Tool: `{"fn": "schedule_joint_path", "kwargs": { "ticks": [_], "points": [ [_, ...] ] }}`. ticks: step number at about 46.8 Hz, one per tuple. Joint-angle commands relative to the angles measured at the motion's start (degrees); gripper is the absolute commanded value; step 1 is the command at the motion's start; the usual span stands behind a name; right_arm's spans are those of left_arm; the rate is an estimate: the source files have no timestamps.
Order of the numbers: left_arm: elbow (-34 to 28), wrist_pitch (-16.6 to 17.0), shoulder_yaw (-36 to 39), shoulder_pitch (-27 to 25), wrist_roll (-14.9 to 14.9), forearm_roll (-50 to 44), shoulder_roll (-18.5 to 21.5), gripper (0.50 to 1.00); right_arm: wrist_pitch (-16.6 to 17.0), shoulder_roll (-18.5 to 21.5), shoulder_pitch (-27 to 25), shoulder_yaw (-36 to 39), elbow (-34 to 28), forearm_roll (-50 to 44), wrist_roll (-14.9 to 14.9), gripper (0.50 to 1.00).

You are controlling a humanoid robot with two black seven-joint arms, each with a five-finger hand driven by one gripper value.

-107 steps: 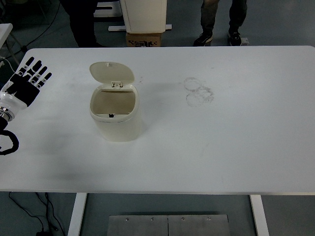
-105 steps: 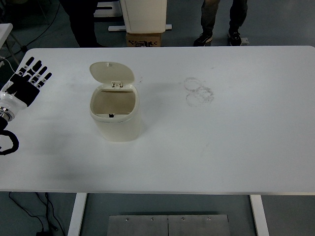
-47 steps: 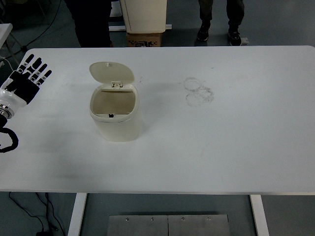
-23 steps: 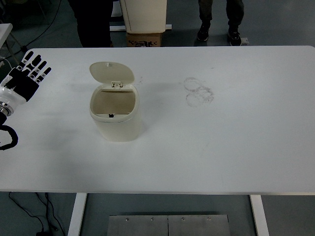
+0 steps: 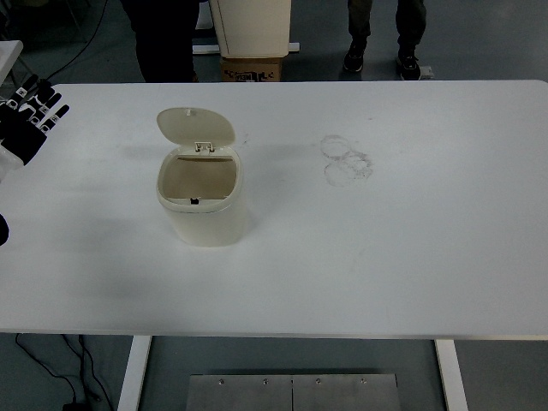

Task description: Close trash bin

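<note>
Cream trash bin [image 5: 203, 201] toward the desk's [image 5: 402, 248] left side, hinged lid [image 5: 195, 127] upright. Light, stiff plastic, likely tippy; best pushed at the lid's top edge. Left hand [image 5: 27, 118] at left edge, fingers spread, empty.

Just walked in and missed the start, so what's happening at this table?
A small cream plastic trash bin stands on the white table with its hinged lid tipped up and open. Nothing is touching it. The robot's left hand, black fingers spread, hovers at the table's far left edge, well away from the bin. The bin is not yet closed.
</note>
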Motion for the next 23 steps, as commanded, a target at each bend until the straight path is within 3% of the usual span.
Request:
{"fn": "schedule_joint_path", "kwargs": {
  "ticks": [1, 23],
  "points": [
    [-0.07, -0.05, 1.16, -1.00, 0.04, 0.73, 0.73, 1.000, 0.00, 0.00, 0.01, 0.02, 0.00, 0.00, 0.03, 0.991],
    [-9.73, 2.85, 20.31, -10.93, 0.04, 1.08, 7.41, 1.000, 0.00, 0.00, 0.01, 0.02, 0.00, 0.00, 0.03, 0.991]
  ]
}}
